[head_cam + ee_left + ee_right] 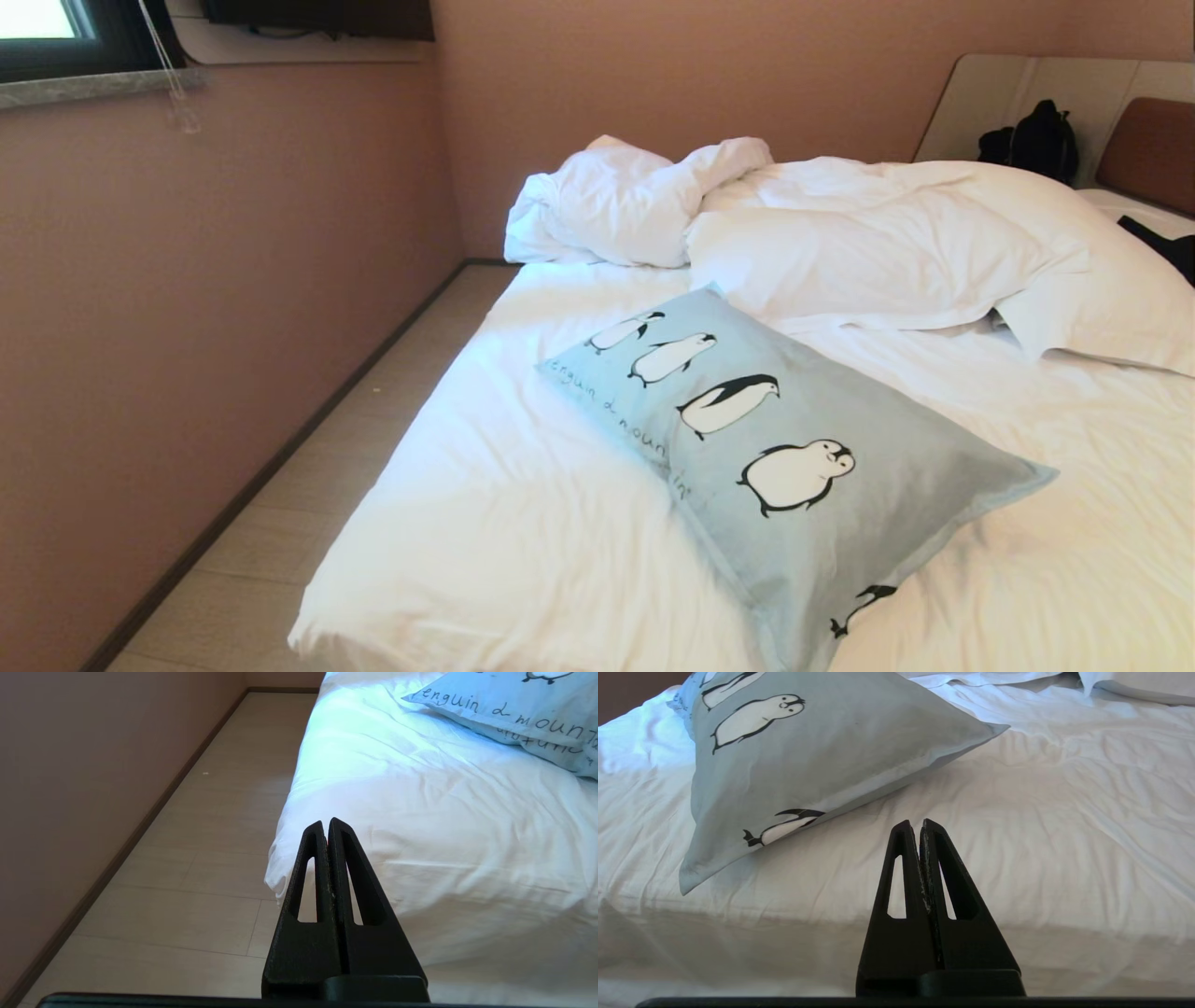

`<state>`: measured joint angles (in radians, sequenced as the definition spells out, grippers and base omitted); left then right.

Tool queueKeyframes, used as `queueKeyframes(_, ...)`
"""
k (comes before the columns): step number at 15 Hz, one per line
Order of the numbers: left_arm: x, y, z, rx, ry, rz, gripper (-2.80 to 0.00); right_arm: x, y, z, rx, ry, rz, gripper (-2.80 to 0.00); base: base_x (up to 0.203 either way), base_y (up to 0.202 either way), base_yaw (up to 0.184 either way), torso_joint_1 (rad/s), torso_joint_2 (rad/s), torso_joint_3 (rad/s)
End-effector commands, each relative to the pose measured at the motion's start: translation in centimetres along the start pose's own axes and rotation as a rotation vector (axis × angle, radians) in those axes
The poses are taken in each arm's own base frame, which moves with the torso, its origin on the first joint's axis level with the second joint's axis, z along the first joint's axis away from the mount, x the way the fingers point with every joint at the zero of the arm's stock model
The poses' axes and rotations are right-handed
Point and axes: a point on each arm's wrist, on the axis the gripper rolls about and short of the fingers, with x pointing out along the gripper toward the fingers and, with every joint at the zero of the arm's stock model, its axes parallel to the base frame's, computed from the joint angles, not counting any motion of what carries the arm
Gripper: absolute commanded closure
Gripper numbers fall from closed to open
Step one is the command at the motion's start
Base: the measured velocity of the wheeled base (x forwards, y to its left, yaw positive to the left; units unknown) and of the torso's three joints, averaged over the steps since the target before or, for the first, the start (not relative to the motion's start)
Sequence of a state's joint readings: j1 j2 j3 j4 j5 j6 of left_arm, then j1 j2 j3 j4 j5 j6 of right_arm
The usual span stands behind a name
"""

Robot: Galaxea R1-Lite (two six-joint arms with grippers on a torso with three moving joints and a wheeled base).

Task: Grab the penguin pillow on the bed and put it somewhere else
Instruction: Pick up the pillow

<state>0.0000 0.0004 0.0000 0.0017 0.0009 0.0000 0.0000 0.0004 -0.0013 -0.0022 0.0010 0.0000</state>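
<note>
The penguin pillow (775, 467), light blue with black-and-white penguins and dark lettering, lies flat on the near part of the bed (485, 523). Neither arm shows in the head view. My left gripper (326, 822) is shut and empty, held low by the bed's near left corner; a corner of the penguin pillow (514, 714) lies far beyond it. My right gripper (915, 823) is shut and empty too, level with the mattress edge. The penguin pillow (822, 751) sits a short way past its tips and to one side, apart from it.
A crumpled white duvet (635, 201) and white pillows (934, 243) lie further up the bed. A black bag (1032, 140) rests against the headboard (1153, 149). A strip of pale floor (308, 467) runs between the bed and the pink wall (187, 308).
</note>
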Motion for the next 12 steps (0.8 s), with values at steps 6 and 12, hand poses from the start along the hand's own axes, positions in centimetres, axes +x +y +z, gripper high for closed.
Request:
queueKeyframes(6,0.0,0.0,0.0,0.000,0.001,-0.001,0.00,-0.5,0.0,1.4,-0.003,-0.018,0.004,0.00,0.000,0.000,0.000,0.000,0.00,0.000)
queueKeyframes(12,0.0,0.0,0.0,0.000,0.001,0.001,0.00,-0.3,0.2,6.4,0.018,0.143,0.102,0.00,0.000,0.000,0.000,0.000,0.00,0.000)
